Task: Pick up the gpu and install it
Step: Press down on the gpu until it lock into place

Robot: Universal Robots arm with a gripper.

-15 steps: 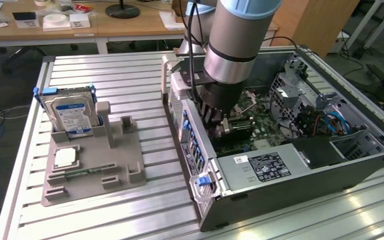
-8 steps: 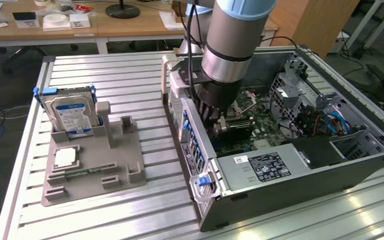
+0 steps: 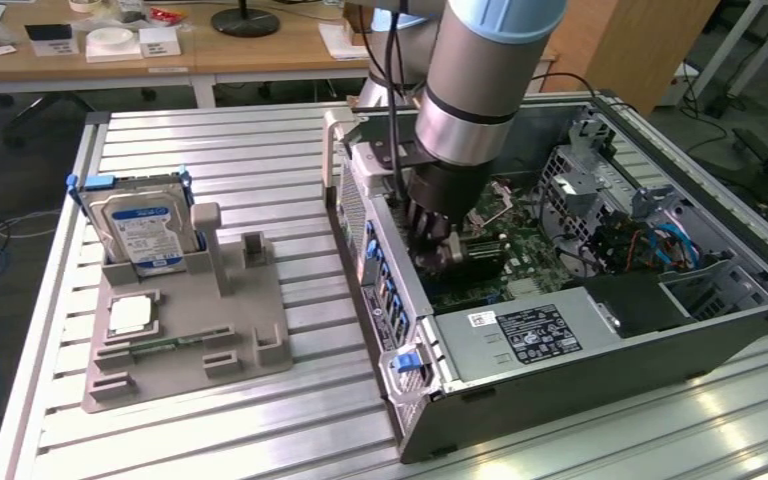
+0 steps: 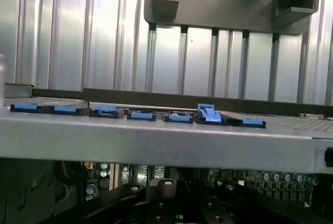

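Fingers of the black gripper (image 3: 448,243) reach down inside the open grey computer case (image 3: 598,335), just above the green motherboard (image 3: 524,262); whether they're apart or clamped, I cannot tell. No telling where the gpu sits either. Left, the blue-labelled silver hard drive (image 3: 143,230) stands in the grey fixture (image 3: 184,345).

The table (image 3: 224,170) was pale silver metal, ribbed in long parallel grooves. On it the holder tray (image 3: 184,340) was flat grey; the hard drive (image 3: 144,230) standing in it was silver with a blue label. Beside the tray, the computer case (image 3: 598,350) was dark grey — blue clips (image 4: 208,115) along its edge, green board (image 3: 518,260) inside.
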